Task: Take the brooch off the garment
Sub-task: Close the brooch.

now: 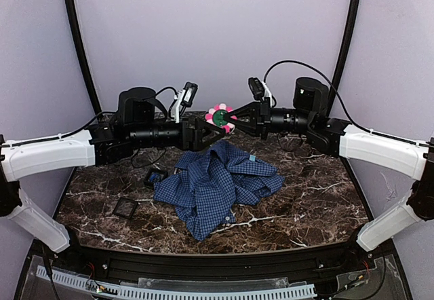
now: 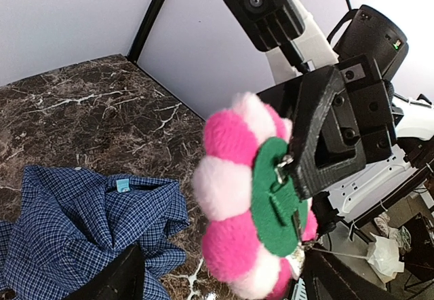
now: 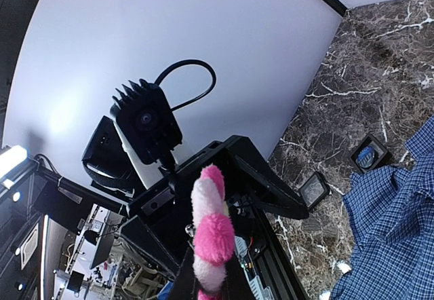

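1. Up at the top centre of the overhead view, we are holding the brooch in mid-air, well apart from the garment, which is lying crumpled on the table at mid-frame.
2. Our right gripper is pinching the brooch's green backing; our left gripper is standing wide beside it, gripping nothing.
3. We are judging the removal done; only setting the brooch down may be remaining.

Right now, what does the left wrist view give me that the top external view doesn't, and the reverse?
Left wrist only: the metal clasp on the brooch's green disc, with the right gripper shut on it. Top external only: two black trays on the table left of the shirt. Both: the brooch held in the air, clear of the crumpled shirt.
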Robot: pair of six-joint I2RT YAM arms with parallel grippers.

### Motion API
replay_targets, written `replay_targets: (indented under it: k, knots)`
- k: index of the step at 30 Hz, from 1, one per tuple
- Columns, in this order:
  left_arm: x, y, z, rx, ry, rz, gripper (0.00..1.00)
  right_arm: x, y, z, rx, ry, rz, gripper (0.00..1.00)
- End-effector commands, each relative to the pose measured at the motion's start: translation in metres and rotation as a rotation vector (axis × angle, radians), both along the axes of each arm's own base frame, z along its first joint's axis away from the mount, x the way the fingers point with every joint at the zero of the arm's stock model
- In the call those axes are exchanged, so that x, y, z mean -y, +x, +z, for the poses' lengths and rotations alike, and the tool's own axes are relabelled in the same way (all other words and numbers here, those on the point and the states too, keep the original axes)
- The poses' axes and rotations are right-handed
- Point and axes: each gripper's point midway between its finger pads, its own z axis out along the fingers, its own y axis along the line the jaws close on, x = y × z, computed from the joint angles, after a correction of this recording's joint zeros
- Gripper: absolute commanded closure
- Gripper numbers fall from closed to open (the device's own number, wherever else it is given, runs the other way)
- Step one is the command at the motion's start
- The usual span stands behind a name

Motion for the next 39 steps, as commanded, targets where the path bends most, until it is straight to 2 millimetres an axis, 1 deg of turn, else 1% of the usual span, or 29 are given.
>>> replay_targets:
  k: [1, 4, 7, 12, 19, 27, 35, 39]
  knots:
    - [-0.005, -0.009, 0.040, 0.046, -0.087, -0.014, 0.21, -0.002, -0.004, -0.005, -0.003, 0.009, 0.024, 1.00]
    - [-0.006, -0.010, 0.041, 0.036, -0.092, -0.015, 0.25, -0.003, -0.004, -0.006, -0.002, 0.009, 0.025, 1.00]
    - [-0.007, -0.011, 0.040, 0.031, -0.094, -0.014, 0.36, -0.003, -0.004, -0.006, -0.002, 0.010, 0.027, 1.00]
    - [-0.008, -0.011, 0.039, 0.024, -0.098, -0.016, 0.49, -0.002, -0.006, -0.007, -0.003, 0.010, 0.037, 1.00]
    - [-0.005, -0.013, 0.038, 0.014, -0.101, -0.033, 0.53, -0.003, -0.010, -0.006, 0.006, 0.016, 0.059, 1.00]
    - [0.000, -0.017, 0.041, 0.009, -0.110, -0.079, 0.62, -0.004, -0.022, -0.004, 0.037, 0.024, 0.131, 1.00]
    - [0.001, -0.019, 0.044, -0.001, -0.121, -0.110, 0.72, -0.004, -0.026, -0.004, 0.045, 0.035, 0.155, 1.00]
    - [0.001, -0.020, 0.045, -0.007, -0.129, -0.117, 0.75, -0.004, -0.027, -0.005, 0.043, 0.040, 0.162, 1.00]
